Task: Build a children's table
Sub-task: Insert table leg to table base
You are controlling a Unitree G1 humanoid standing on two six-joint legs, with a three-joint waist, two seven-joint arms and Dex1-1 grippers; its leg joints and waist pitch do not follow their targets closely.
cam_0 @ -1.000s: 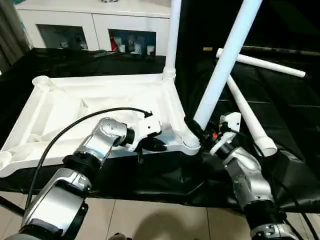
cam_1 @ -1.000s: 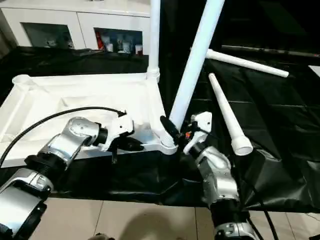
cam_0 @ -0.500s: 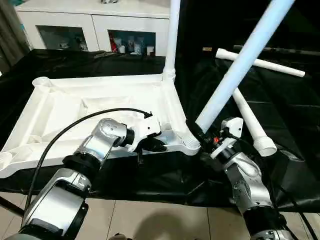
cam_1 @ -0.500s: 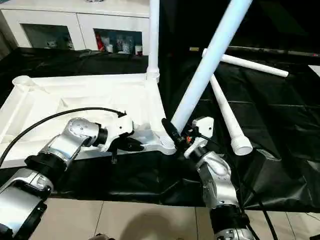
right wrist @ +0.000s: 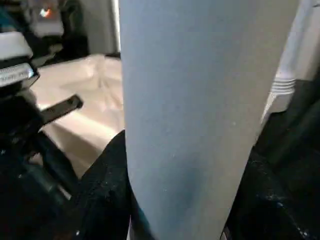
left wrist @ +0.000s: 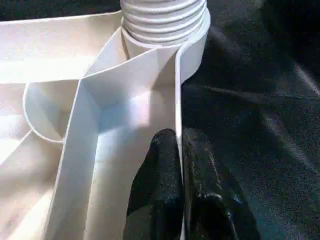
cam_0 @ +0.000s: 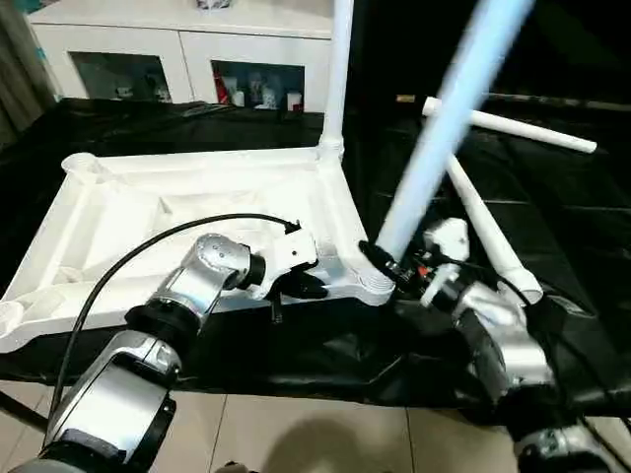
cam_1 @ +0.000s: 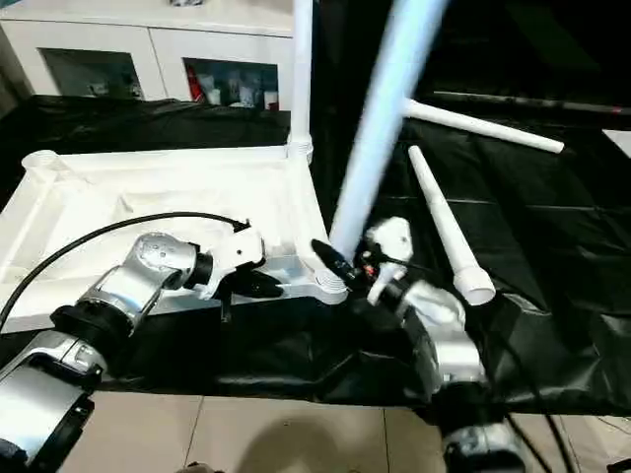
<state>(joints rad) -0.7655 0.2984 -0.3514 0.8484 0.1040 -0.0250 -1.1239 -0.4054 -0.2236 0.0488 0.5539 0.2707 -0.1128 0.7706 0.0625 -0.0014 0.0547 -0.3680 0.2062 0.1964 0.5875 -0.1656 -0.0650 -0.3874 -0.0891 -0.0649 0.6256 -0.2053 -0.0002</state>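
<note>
A white plastic rectangular tabletop lies upside down on a black sheet, its ribbed underside facing up. This tabletop is the landmark for everything else.

At its far right corner, a white tapered tubular leg stands upright in the round socket. At its near right corner, a second white leg is held just above the socket, leaning away from the tabletop. The right gripper has its black fingers around the base of this leaning leg, one on either side, holding it.

The left gripper is on the tabletop's near rim, just beside that same socket, its two black fingers pinched narrow on the thin wall.

Two more white legs lie loose on the sheet to the right of the tabletop. Behind the tabletop stands a white cabinet with glass doors.
</note>
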